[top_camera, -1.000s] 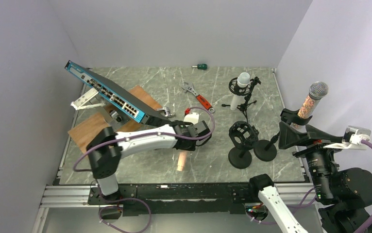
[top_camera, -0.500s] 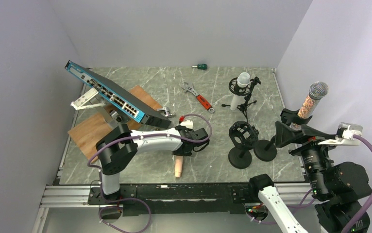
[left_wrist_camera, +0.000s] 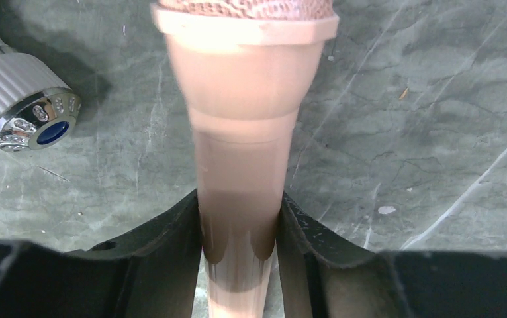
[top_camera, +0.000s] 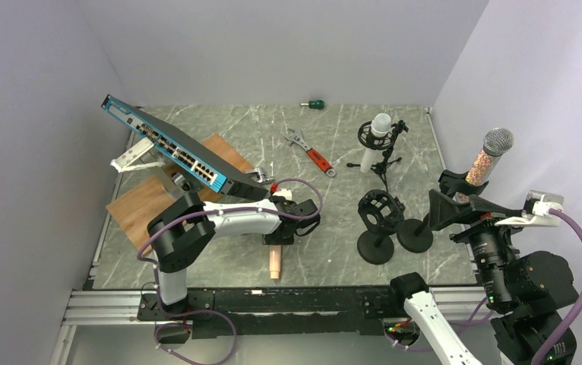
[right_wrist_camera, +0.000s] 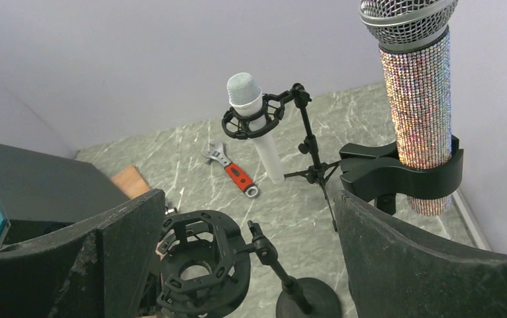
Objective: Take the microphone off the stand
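My left gripper (top_camera: pixel 278 237) is opening around a pink microphone (top_camera: pixel 275 262), low over the table's near middle with its handle end toward the near edge. In the left wrist view both jaws are loosening from the pink microphone's handle (left_wrist_camera: pixel 241 165) at the gripper (left_wrist_camera: pixel 239 232). An empty black shock-mount stand (top_camera: pixel 379 211) stands to the right. My right gripper (top_camera: pixel 470 211) is open and empty, raised next to a glittery microphone (top_camera: pixel 487 158) clipped in a black stand. In the right wrist view the gripper (right_wrist_camera: pixel 251 265) frames the empty mount (right_wrist_camera: pixel 201 265) and the glittery microphone (right_wrist_camera: pixel 419 99).
A white microphone (top_camera: pixel 377 129) sits in a tripod shock mount at the back right, also seen from the right wrist (right_wrist_camera: pixel 254 126). A red wrench (top_camera: pixel 314 156), a tilted blue network switch (top_camera: pixel 174 152), a wooden board (top_camera: pixel 140 201) and a chrome knob (left_wrist_camera: pixel 29 109) are nearby.
My left gripper has drawn back left and toward the near edge, lowering the pink microphone. My right arm has shifted slightly left.
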